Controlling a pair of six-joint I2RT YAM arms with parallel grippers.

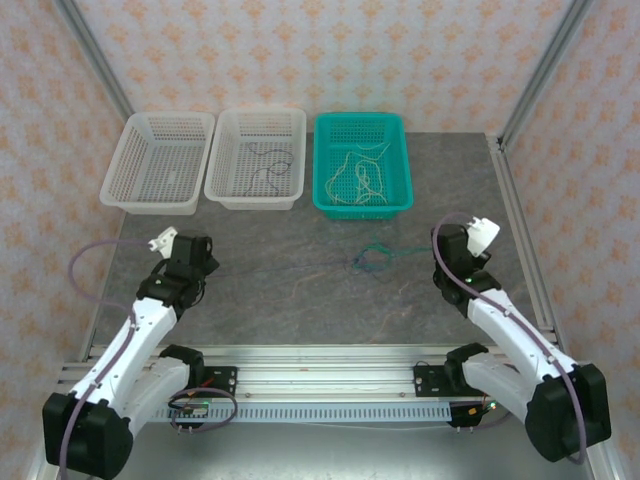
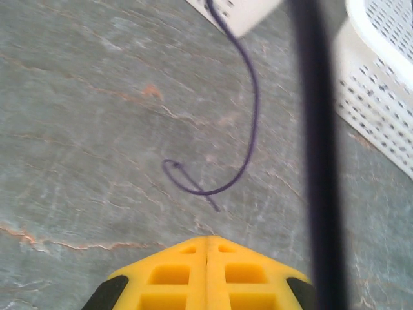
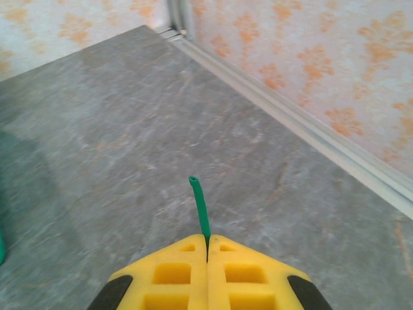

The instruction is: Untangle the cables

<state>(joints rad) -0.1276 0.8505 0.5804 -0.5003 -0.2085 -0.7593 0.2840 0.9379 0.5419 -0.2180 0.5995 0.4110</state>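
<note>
Thin, limp and featherlight, the green cable is pinched by its tip in the right gripper's shut fingers and trails to a knot at the middle of the table; the left gripper, fingers together on the purple cable, would probably best pinch close by that knot

green cable tangled on the table; cream cables in teal basket.

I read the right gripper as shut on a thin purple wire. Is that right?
Not quite. The thin flexible wire pinched in the shut right gripper is green, not purple. The right wrist view shows its green end poking out past the gripper's tip.
</note>
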